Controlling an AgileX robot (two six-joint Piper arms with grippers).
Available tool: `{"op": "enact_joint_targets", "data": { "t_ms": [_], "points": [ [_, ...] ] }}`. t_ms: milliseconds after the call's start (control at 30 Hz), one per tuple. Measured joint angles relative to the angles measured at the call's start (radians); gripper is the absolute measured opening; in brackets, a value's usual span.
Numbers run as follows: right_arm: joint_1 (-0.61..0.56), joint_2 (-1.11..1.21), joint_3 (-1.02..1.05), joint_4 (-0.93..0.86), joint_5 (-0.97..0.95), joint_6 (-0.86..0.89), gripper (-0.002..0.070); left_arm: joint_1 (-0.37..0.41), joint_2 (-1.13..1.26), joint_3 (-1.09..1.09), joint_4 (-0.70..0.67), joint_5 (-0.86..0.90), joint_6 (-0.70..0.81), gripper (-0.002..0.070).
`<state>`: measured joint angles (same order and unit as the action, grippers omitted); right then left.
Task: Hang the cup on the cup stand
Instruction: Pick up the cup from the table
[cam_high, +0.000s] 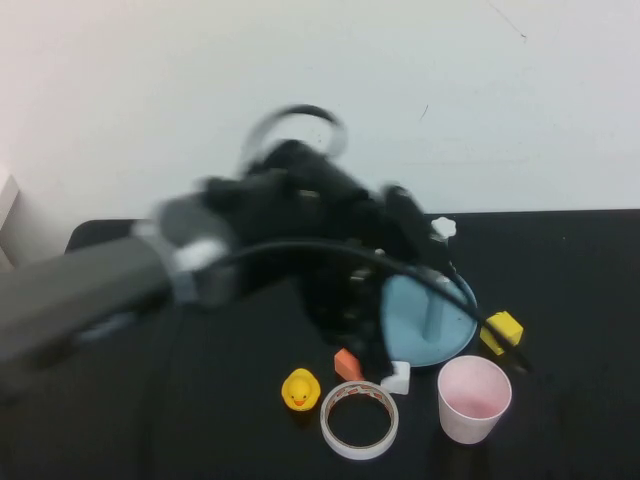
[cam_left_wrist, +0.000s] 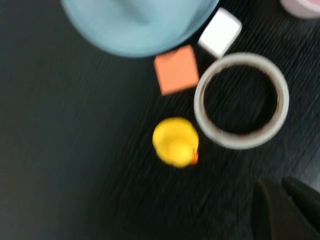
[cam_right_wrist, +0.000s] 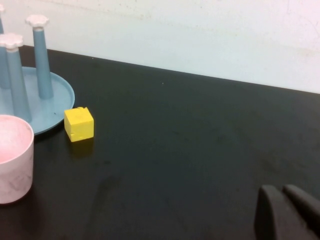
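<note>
1. Cup (cam_high: 473, 397), pale pink and mouth up, stands on the black worktop (cam_high: 590, 300) in the high view, just in front of the light-blue cup stand (cam_high: 425, 325). The left arm blurs across the middle, its left hand (cam_high: 365, 335) high over the stand's near-left rim; whether it is spread I cannot tell. Ahead of that hand lie an orange block (cam_high: 347, 364), a white block (cam_high: 397, 376), a yellow duck (cam_high: 300, 389) and a tape ring (cam_high: 359, 419).
2. In the left wrist view, duck, tape ring, both blocks and the stand's rim lie below the hand.
3. In the right wrist view, the right hand (cam_right_wrist: 290, 212), fingertips pressed together, hovers well apart from cup, stand and yellow cube (cam_right_wrist: 79, 124).
</note>
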<state>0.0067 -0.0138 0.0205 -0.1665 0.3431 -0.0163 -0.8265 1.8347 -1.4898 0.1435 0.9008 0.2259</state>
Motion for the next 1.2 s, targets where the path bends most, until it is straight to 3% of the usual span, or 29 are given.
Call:
{"op": "enact_joint_targets", "data": {
  "t_ms": [67, 167, 367, 500, 1000, 1100, 1200],
  "points": [
    [0.0, 0.0, 0.0, 0.0, 0.0, 0.0, -0.0001, -0.021, 0.072, -0.067, 0.005, 0.024, 0.004, 0.0027],
    [0.0, 0.0, 0.0, 0.0, 0.0, 0.0, -0.0001, -0.045, 0.188, -0.173, 0.005, 0.057, -0.007, 0.0129],
    [0.0, 0.0, 0.0, 0.0, 0.0, 0.0, -0.0001, -0.052, 0.36, -0.387, -0.074, 0.119, -0.18, 0.0442],
    [0.0, 0.0, 0.0, 0.0, 0.0, 0.0, -0.0001, -0.052, 0.456, -0.488, -0.101, 0.12, -0.247, 0.0503],
    [0.0, 0.0, 0.0, 0.0, 0.0, -0.001, -0.0001, -0.05, 0.65, -0.586, -0.158, 0.038, -0.387, 0.0512],
    [0.0, 0.0, 0.0, -0.002, 0.0, -0.001, -0.0001, -0.05, 0.665, -0.586, -0.163, 0.022, -0.387, 0.0441],
    [0.0, 0.0, 0.0, -0.002, 0.0, -0.002, -0.0001, -0.05, 0.681, -0.588, -0.16, 0.013, -0.387, 0.0273]
  ]
}}
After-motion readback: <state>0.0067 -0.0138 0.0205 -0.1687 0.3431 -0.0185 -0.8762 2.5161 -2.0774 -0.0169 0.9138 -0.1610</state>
